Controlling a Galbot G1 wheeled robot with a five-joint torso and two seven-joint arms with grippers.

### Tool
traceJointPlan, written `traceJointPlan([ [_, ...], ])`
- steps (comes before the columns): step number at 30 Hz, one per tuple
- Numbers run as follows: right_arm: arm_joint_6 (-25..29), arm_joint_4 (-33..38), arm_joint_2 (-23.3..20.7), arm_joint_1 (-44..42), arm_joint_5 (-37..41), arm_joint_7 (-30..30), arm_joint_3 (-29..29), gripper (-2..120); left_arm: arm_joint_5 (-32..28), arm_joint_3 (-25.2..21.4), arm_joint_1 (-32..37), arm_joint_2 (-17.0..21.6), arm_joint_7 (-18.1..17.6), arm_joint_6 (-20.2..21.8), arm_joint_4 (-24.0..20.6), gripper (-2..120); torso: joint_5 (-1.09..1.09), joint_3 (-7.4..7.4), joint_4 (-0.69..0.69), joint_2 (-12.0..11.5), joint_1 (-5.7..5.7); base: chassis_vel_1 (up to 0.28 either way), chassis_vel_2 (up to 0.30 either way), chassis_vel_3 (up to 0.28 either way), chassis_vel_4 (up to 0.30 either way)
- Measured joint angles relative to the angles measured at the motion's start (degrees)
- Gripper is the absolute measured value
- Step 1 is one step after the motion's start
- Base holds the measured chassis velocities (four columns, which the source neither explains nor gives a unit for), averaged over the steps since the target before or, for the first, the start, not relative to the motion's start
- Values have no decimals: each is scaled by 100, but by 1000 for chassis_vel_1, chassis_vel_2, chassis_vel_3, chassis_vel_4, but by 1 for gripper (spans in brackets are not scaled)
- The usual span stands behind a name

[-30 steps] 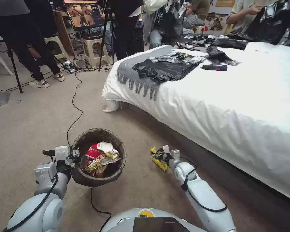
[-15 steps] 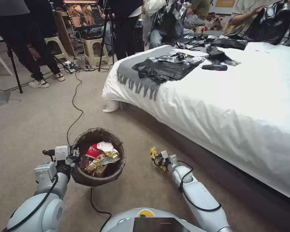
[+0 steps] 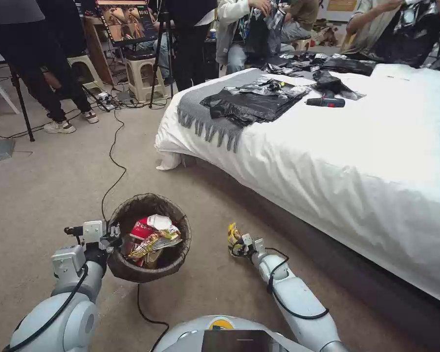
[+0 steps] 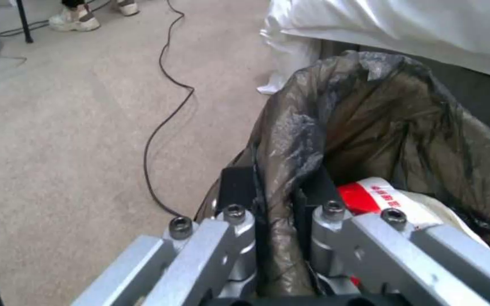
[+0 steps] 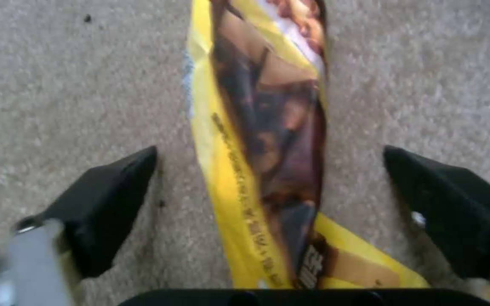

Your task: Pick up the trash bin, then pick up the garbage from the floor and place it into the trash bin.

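Right wrist: hand straddling wrapper

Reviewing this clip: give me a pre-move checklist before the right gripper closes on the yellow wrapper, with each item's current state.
1. Right gripper open, straddling the yellow wrapper: ok.
2. Wrapper centred between the fingers: ok.
3. Fingertips down at carpet level: cannot tell.
4. Left gripper clamped on the trash bin rim: ok.
5. Bin has room above the packets inside: ok.
6. Black cable away from the wrapper: ok.
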Motion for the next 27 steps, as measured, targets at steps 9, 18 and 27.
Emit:
traceJointPlan([
  [9, 4, 596, -133, -237, -166, -29, 5, 51, -7, 1, -30, 10, 0, -5, 0, 7, 1, 0, 2, 0, 0, 0, 0, 0, 0],
  [18, 61, 1071, -200, -404, -351, -12, -2, 16, -20, -7, -26, 13, 0, -8, 0, 7, 1, 0, 1, 0, 0, 0, 0, 0, 0],
  [27, 141, 1527, -314, -494, -352, -6, 108, 0, -24, -6, -19, 6, -1, -7, 0, 7, 1, 0, 0, 0, 0, 0, 0, 0, 0],
])
